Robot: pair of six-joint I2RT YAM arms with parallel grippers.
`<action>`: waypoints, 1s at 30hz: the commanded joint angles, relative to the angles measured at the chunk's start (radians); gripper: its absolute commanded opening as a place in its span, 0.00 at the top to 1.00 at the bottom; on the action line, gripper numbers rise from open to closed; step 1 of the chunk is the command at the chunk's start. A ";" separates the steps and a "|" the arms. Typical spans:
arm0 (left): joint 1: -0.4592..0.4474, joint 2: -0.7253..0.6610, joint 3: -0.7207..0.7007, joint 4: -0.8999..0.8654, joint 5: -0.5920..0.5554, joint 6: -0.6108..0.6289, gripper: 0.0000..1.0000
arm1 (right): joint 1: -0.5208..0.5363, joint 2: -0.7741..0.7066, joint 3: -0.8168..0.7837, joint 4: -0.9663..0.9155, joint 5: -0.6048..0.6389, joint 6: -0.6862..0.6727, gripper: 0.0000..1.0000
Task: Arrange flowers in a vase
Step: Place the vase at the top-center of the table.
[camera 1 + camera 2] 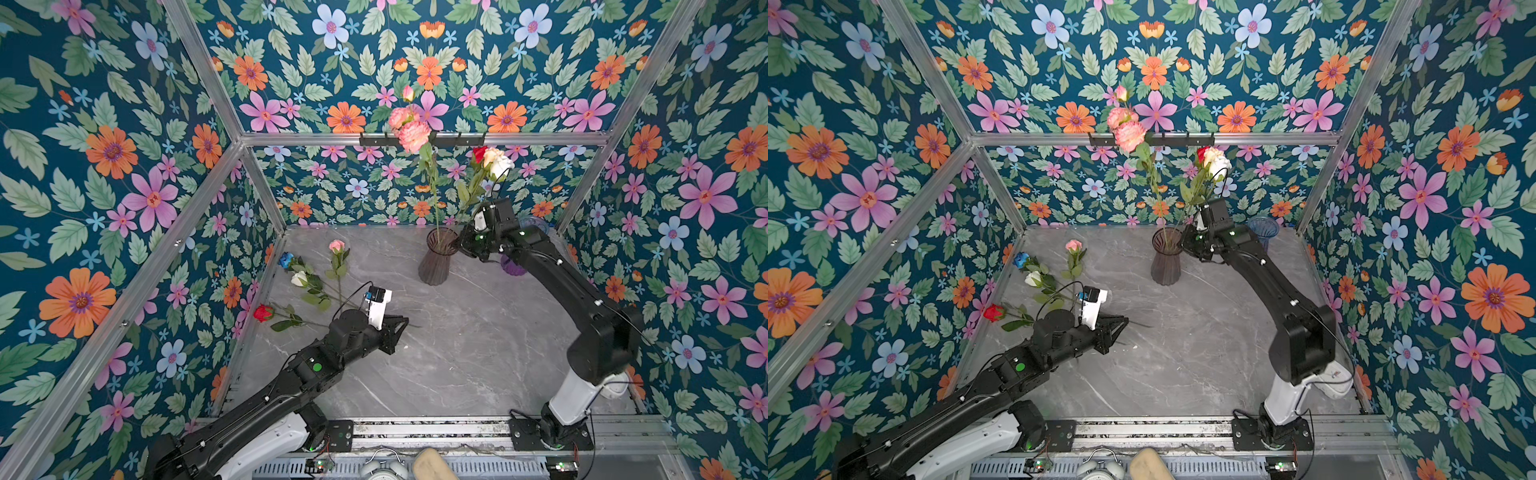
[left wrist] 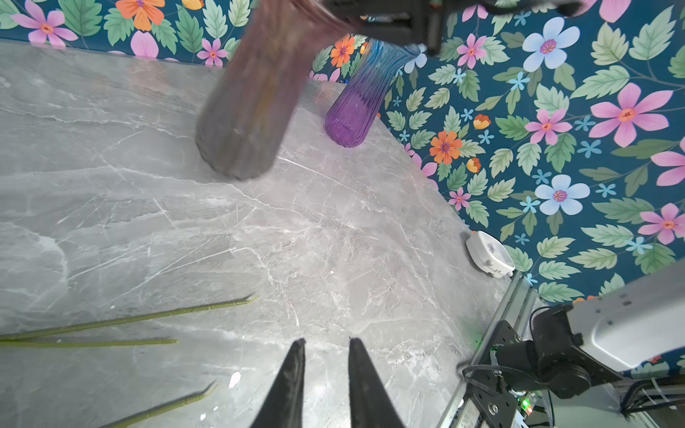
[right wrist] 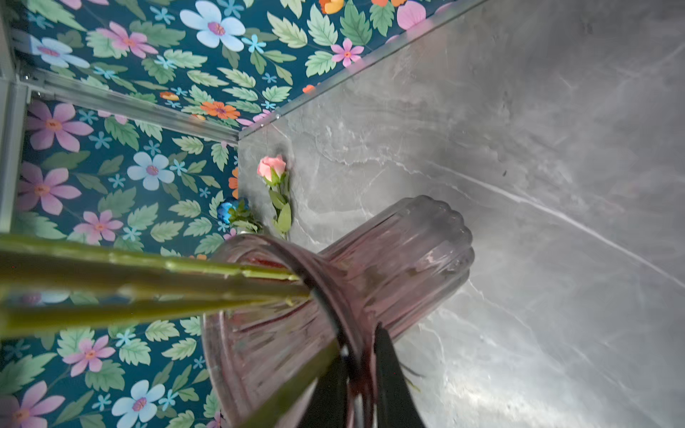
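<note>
While the right hand [image 3: 359, 346] pinches the rim of the ribbed smoky-purple glass vase [image 3: 407, 252], the left hand [image 2: 327, 342] hangs released over the grey marble counter [image 2: 333, 241].

The vase [image 1: 435, 262] is held lifted above the back of the table [image 1: 457, 357], with flowers [image 1: 413, 135] in it. Loose flowers [image 1: 299, 278] lie to its front-left, and a second vase [image 1: 513, 266] stands to its right.

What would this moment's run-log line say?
left pincer open, empty | right pincer shut on vase rim | some flowers in vase | four roses on table
</note>
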 commanded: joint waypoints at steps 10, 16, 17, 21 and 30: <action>0.001 -0.060 0.012 -0.074 -0.022 0.004 0.76 | -0.021 0.550 0.911 -0.370 -0.024 -0.079 1.00; 0.001 -0.068 0.024 -0.091 -0.027 0.008 0.75 | -0.037 0.561 0.890 -0.376 -0.041 -0.039 1.00; 0.001 -0.068 0.024 -0.092 -0.028 0.009 0.75 | -0.037 0.531 0.836 -0.351 -0.044 -0.039 1.00; 0.001 -0.055 0.027 -0.091 -0.031 0.017 0.75 | -0.037 0.418 0.624 -0.252 -0.059 -0.038 1.00; 0.001 -0.017 0.032 -0.059 -0.015 0.018 0.75 | -0.032 0.315 0.421 -0.189 -0.077 -0.059 1.00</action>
